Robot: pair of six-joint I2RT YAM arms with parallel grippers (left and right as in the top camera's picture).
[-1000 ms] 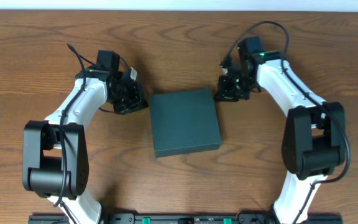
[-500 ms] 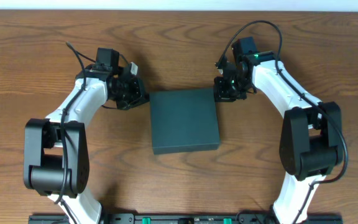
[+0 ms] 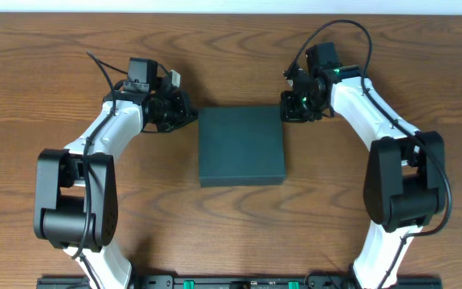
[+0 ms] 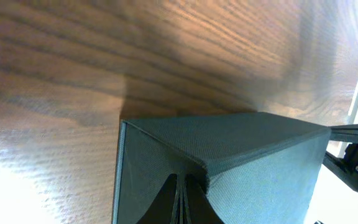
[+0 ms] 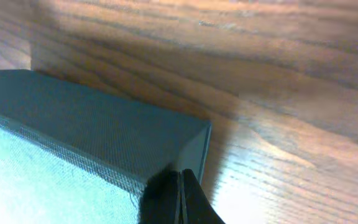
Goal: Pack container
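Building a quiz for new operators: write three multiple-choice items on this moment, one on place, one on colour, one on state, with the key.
1. Where is the left tool?
A. at the container's far left corner
B. over its middle
C. at its near right corner
2. What colour is the container?
A. red
B. dark green
C. white
3. The container is:
A. wide open
B. crushed
C. closed, top flat
Key: 1A, the overhead view shows it at that corner; 2B, every view shows dark green; 3C, its top lies flat and unbroken.
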